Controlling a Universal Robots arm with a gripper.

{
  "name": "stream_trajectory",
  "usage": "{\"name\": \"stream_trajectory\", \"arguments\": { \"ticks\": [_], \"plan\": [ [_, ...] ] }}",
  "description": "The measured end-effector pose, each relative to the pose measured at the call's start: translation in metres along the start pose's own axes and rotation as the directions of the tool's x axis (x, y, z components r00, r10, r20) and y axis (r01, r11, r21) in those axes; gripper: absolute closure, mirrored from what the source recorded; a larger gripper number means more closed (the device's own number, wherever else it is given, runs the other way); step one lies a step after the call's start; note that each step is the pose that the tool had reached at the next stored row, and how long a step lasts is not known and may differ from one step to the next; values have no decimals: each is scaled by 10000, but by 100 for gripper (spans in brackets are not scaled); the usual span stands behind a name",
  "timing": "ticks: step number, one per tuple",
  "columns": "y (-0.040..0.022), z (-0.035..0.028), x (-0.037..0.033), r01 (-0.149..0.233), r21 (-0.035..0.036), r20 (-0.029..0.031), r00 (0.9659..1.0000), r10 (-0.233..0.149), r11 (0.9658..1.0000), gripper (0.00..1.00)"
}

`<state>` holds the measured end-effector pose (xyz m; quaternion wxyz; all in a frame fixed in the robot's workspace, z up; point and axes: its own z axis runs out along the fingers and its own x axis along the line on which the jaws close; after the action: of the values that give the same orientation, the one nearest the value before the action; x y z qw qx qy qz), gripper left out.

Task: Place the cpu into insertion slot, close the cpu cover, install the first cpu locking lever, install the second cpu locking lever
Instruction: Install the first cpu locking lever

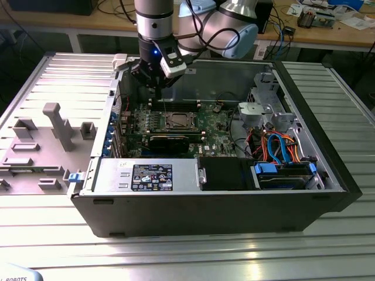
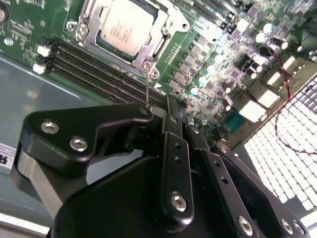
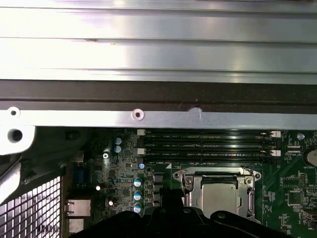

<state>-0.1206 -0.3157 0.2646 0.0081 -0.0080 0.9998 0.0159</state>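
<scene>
The cpu (image 2: 124,27) lies silvery in the insertion slot (image 1: 177,121) on the green board. The cpu cover (image 2: 166,35) lies flat around it as a metal frame. In the first wrist view the cpu (image 3: 220,198) and cpu cover (image 3: 192,191) sit just past the gripper's dark body. A thin locking lever (image 2: 147,84) stands up from the socket's corner and reaches the fingertips. My gripper (image 1: 158,86) hangs above the board, behind the socket, nearer the exterior view's left. The gripper (image 2: 166,110) looks shut; I cannot tell whether it grips the lever.
Long memory slots (image 2: 89,67) run beside the socket. A black expansion card (image 1: 169,140) lies in front of it. The power supply (image 1: 146,175) and a drive cage with blue cables (image 1: 281,153) fill the case front. The case wall (image 3: 148,94) stands close behind. A grey fixture (image 1: 53,129) stands outside.
</scene>
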Motion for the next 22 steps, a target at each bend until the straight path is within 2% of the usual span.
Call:
{"name": "stream_trajectory", "arguments": {
  "ticks": [5,12,22],
  "plan": [
    [53,7,-5,239,-4,-7,9997,-239,9997,89],
    [53,10,-66,243,-4,-9,9997,-243,9997,89],
    [53,10,-81,244,-5,-7,9997,-244,9997,89]
  ]
}}
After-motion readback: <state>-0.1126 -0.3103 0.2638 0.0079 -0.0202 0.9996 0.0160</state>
